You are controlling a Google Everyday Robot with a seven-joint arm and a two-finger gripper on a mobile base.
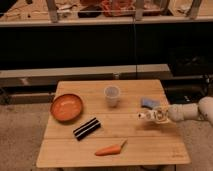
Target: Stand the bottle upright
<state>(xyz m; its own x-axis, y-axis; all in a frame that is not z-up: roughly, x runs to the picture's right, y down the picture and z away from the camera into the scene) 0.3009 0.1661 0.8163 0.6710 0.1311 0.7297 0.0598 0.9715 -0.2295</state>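
My gripper (153, 116) reaches in from the right on a pale arm and hovers just above the right side of the wooden table (115, 150). It is slightly open, with nothing in the grip. The whitish tips of the fingers point to the left.
A translucent white cup (112, 95) stands at the table's middle back. A small blue-grey object (149, 102) lies just behind the gripper. An orange bowl (66, 107) sits at the left, with a black bar (86, 128) and a carrot (111, 149) nearer the front.
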